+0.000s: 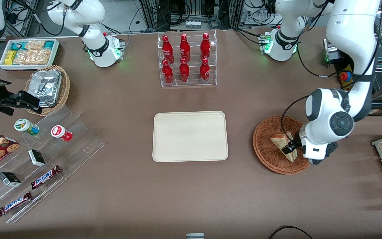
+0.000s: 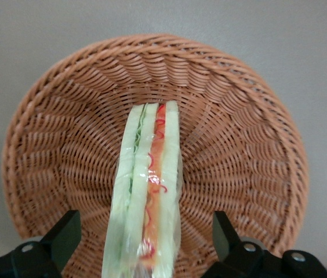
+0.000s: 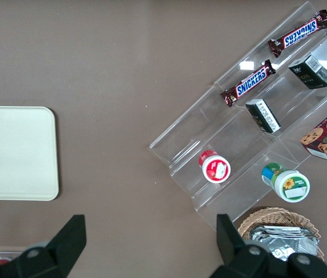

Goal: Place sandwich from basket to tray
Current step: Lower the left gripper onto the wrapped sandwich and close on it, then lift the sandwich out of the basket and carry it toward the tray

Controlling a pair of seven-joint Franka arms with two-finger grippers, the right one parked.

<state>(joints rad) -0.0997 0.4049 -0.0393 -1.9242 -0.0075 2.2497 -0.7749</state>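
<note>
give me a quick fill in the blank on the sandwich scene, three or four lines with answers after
1. The sandwich lies in the ____, a round woven one.
2. The gripper is open, with one finger on each side of the ____.
3. The cream tray has ____ on it.
4. The clear rack farther from the front camera than the tray holds ____ red bottles.

Missing words: basket; sandwich; nothing; six

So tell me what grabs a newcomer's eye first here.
The white working arm bends over the reddish basket, its gripper open astride the wrapped sandwich lying in it. Beside the basket lies the bare cream tray, and farther from the camera stands a clear rack of red bottles.
</note>
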